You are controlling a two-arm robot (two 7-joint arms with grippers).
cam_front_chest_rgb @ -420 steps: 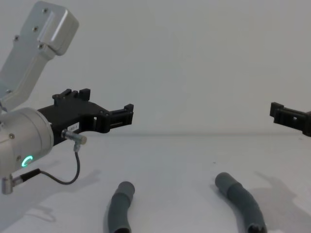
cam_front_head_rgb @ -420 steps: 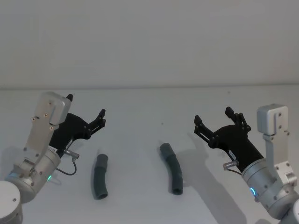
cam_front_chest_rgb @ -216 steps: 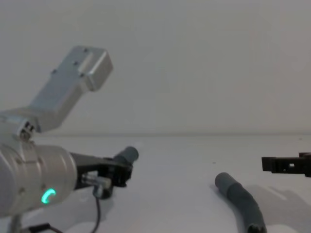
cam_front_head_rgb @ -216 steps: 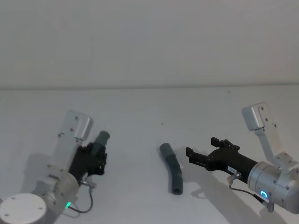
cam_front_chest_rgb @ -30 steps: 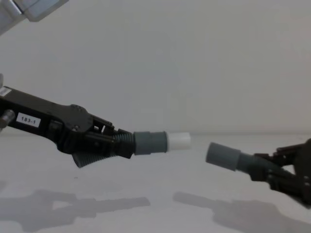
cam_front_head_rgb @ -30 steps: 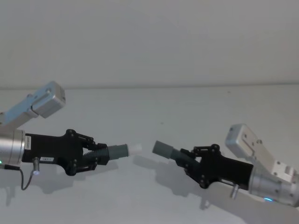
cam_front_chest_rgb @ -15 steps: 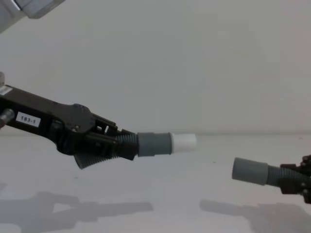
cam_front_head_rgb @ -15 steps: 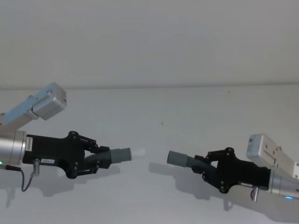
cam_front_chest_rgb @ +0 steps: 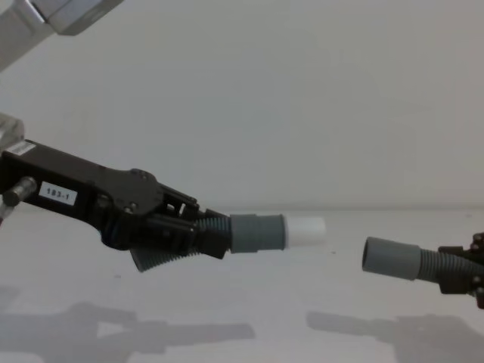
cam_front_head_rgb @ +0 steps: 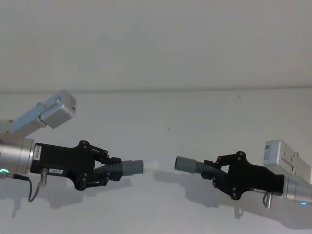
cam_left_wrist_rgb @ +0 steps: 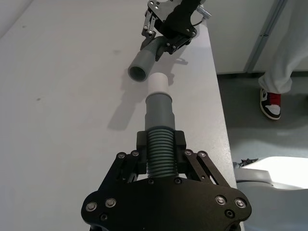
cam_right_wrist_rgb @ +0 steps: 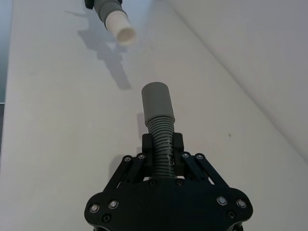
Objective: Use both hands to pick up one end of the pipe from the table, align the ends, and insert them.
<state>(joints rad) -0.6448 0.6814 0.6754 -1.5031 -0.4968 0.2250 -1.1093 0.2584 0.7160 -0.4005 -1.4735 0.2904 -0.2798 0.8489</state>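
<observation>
**Two pipe pieces held in the air, ends facing across a gap**

Two grippers each carry a piece of pipe above the table [cam_front_head_rgb: 161, 105], raised clear of its white surface, with their shadows lying on it below.

On the left, the left gripper [cam_front_head_rgb: 100, 168] reaches in toward the middle with its fingers clenched on the corrugated part of the left pipe piece [cam_front_head_rgb: 117, 170]. A smooth grey cuff [cam_front_chest_rgb: 258, 232] sticks out past the fingers and ends in a short white tip [cam_front_chest_rgb: 306, 231] that points to the right. In the left wrist view the same cuff [cam_left_wrist_rgb: 159, 110] and white tip [cam_left_wrist_rgb: 158, 84] run straight out from between the clamping fingers [cam_left_wrist_rgb: 139, 147]. A small white number label [cam_front_chest_rgb: 57, 194] sits on the gripper's black body.

On the right, the right gripper [cam_front_head_rgb: 220, 174] reaches in toward the middle, its fingers grasping the ribbed section of the right pipe piece [cam_front_head_rgb: 206, 167]. Its plain grey socket [cam_front_chest_rgb: 392, 259] points to the left. In the right wrist view the socket [cam_right_wrist_rgb: 156, 101] rises from between the closed fingers [cam_right_wrist_rgb: 178, 144], with the white tip [cam_right_wrist_rgb: 121, 27] farther off and to one side of its line.

Both ends face each other across an open gap, near but not touching. From the chest view the white tip sits a little higher than the socket. In the left wrist view the socket's hollow mouth [cam_left_wrist_rgb: 137, 73] lies just beside the white tip, slightly off its axis.
</observation>
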